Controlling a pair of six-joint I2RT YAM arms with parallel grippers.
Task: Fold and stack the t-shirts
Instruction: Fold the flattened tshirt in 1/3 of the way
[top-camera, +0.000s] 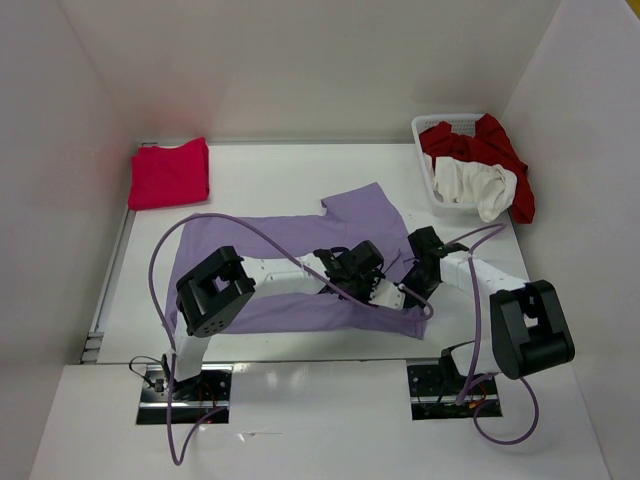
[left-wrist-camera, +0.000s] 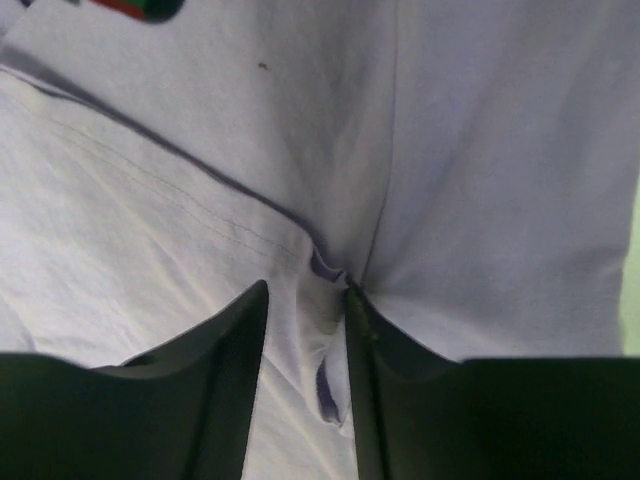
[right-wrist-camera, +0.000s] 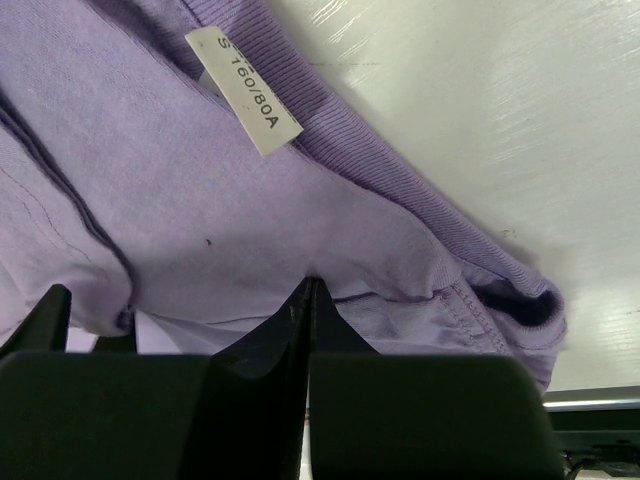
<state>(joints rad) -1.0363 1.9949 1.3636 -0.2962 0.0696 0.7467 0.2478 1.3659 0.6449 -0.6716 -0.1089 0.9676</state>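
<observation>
The lavender purple t-shirt (top-camera: 290, 240) lies spread across the middle of the table, its near right part bunched. My left gripper (top-camera: 370, 282) is closing on a raised fold of it (left-wrist-camera: 305, 295); the cloth fills the left wrist view (left-wrist-camera: 450, 150). My right gripper (top-camera: 408, 285) is shut on the same shirt just below the collar (right-wrist-camera: 312, 290), near the white size label (right-wrist-camera: 245, 90). The magenta-pink t-shirt (top-camera: 170, 173) lies folded at the back left. The dark red t-shirt (top-camera: 500, 150) and the cream white t-shirt (top-camera: 478, 185) hang out of the basket.
A white lattice basket (top-camera: 432, 170) stands at the back right corner. White walls close the table on the left, back and right. Purple cables (top-camera: 170, 250) loop over the shirt and both arms. Bare white table (right-wrist-camera: 480, 110) shows beside the collar.
</observation>
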